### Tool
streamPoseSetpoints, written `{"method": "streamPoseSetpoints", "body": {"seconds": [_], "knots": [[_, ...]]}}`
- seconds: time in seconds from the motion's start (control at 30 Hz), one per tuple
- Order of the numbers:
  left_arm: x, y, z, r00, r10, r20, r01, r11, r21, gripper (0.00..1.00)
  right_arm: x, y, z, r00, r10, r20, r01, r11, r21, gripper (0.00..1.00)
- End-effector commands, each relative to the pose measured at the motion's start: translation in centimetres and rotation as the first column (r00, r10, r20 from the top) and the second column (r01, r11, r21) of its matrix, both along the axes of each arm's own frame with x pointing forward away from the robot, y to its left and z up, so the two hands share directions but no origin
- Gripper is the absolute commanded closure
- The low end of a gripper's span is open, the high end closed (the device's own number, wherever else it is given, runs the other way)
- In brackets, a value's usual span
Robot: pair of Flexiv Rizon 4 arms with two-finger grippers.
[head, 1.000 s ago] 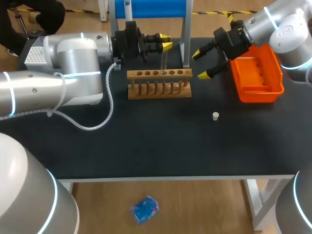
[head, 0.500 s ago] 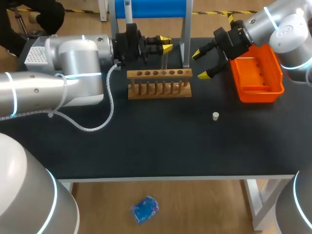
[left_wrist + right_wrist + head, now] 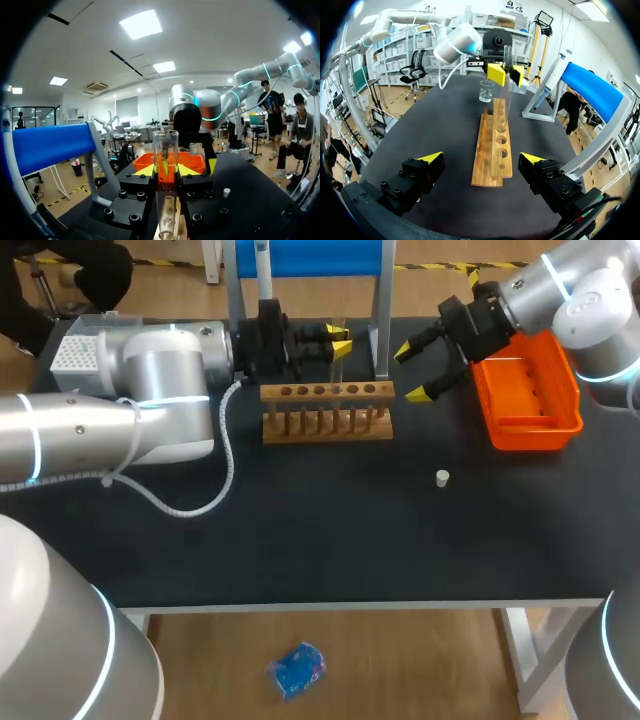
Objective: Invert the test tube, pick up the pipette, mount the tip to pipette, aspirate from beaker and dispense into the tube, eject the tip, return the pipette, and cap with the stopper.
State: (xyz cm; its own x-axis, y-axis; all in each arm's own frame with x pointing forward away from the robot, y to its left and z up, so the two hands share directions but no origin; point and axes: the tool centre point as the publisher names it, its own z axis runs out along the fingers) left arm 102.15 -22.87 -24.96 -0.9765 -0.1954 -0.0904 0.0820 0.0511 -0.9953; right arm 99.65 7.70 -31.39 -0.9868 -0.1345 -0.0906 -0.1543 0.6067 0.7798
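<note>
Left gripper (image 3: 338,340) clamps the upright test tube (image 3: 337,368) over the wooden rack (image 3: 327,412); right gripper (image 3: 410,372) gapes beside the orange bin (image 3: 525,390). Left wrist: both fingers press the tube. Right wrist: the rack lies ahead of spread fingers.

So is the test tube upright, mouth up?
Upright, mouth up: the test tube stands vertical in the left end effector, open rim on top.
</note>
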Motion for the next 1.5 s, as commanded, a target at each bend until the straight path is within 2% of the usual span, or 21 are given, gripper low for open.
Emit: {"method": "streamPoseSetpoints", "body": {"seconds": [0.03,0.57,0.87,0.93,1.17,1.2,1.23,1.4,1.5], "knots": [[0.6,-0.1,-0.8,1.000,-0.007,-0.006,0.007,1.000,-0.008,1.00,0.0,0.0,0.0,1.000,0.001,0.000,-0.001,1.000,0.000,0.00],[0.9,0.2,-2.9,0.999,0.000,-0.033,-0.001,1.000,-0.022,1.00,0.0,0.0,0.0,1.000,0.001,0.000,-0.001,1.000,0.000,0.00],[0.9,0.2,-3.6,1.000,0.000,-0.030,0.000,1.000,0.000,1.00,0.0,0.0,0.0,1.000,0.001,0.000,-0.001,1.000,0.000,0.00],[0.9,0.3,-3.9,1.000,-0.001,-0.030,0.002,1.000,0.025,1.00,0.0,0.0,0.0,1.000,0.001,0.000,-0.001,1.000,0.000,0.00],[0.9,0.2,-4.1,0.999,-0.003,-0.033,0.003,1.000,0.015,1.00,0.0,0.0,0.0,1.000,0.001,0.000,-0.001,1.000,0.000,0.00],[0.9,0.3,-4.0,1.000,0.005,-0.027,-0.005,1.000,0.005,0.22,0.0,0.0,0.0,1.000,0.001,0.000,-0.001,1.000,0.000,0.00],[0.9,0.4,-3.7,1.000,0.012,-0.022,-0.012,1.000,0.007,0.00,0.0,0.0,0.0,1.000,0.001,0.000,-0.001,1.000,0.000,0.00],[0.9,1.3,-2.1,0.999,0.035,-0.005,-0.035,0.999,0.009,0.00,0.0,0.0,0.0,1.000,0.001,0.000,-0.001,1.000,0.000,0.00],[0.8,2.2,-1.3,0.998,0.055,-0.021,-0.053,0.996,0.068,0.00,0.0,0.0,0.0,1.000,0.001,0.000,-0.001,1.000,0.000,0.00]]}}
